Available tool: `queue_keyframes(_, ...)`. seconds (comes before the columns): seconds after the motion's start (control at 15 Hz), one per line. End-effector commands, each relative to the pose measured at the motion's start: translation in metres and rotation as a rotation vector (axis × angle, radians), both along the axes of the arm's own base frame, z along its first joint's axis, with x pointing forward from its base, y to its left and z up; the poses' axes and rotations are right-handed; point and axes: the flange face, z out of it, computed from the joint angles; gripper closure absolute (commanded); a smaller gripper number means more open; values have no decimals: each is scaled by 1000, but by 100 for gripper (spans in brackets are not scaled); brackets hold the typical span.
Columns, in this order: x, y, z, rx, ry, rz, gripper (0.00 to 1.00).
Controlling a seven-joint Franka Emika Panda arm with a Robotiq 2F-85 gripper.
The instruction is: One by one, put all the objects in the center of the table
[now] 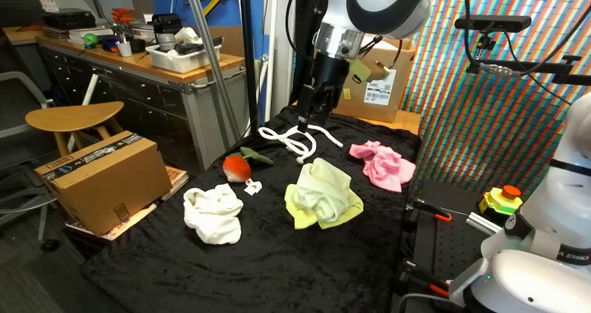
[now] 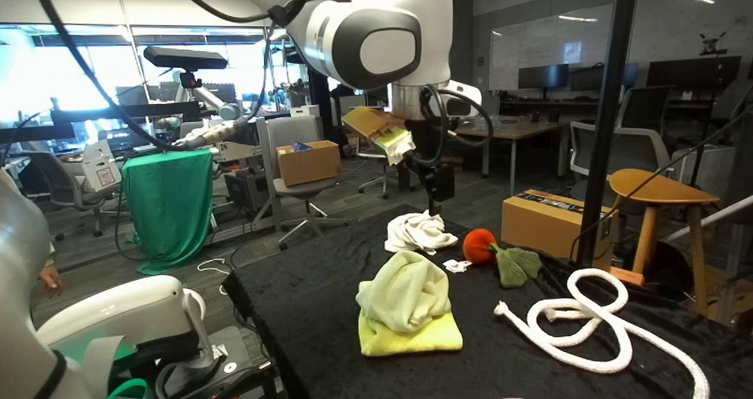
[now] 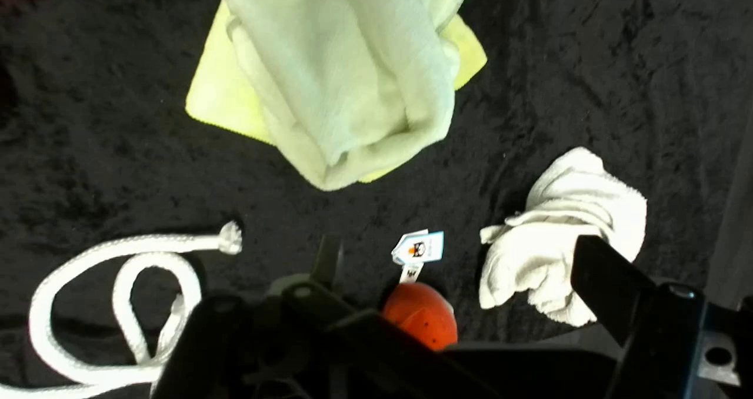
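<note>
Claw [image 3: 457, 252] in wrist view — jaws spread wide, nothing gripped, free for next pick, I'd guess. One pale cloth [image 3: 347, 75] heaped over one yellow cloth [image 3: 226, 96], perhaps serving as middle pile; one white cloth [image 3: 556, 234], one rope [image 3: 141, 244], one red toy [image 3: 420, 313] lie apart from it. In an exterior view, one pink cloth [image 1: 385, 167] near edge of black table [image 1: 300, 271] — four cloths all told; pile sits about middle. In an exterior view, toy's green leaves [image 2: 516, 266] lie near loosely looped rope, each likely left out until its turn comes, one by one.
</note>
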Motion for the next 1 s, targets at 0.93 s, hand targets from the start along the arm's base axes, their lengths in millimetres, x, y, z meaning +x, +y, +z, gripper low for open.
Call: queue_keyframes(0.93,202,-145,-21,-299,31,-107,0)
